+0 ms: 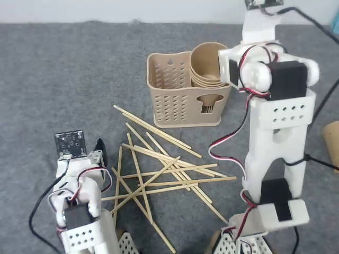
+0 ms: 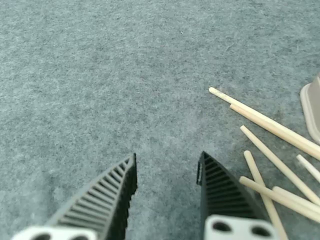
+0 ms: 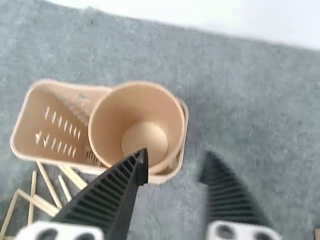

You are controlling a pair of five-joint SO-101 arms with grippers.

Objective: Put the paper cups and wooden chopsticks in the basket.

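A tan slotted basket stands at the back of the grey carpet with a stack of paper cups in its right end. Several wooden chopsticks lie crossed on the carpet in front of it. In the right wrist view my right gripper hangs open above the stacked cups in the basket, holding nothing. My left gripper is open low over bare carpet, and chopstick ends lie just beside it. One of its black fingers shows left of the pile.
Another paper cup lies at the right edge of the high view, beyond the tall right arm. A corner of the basket appears in the left wrist view. Open carpet stretches to the left of the basket.
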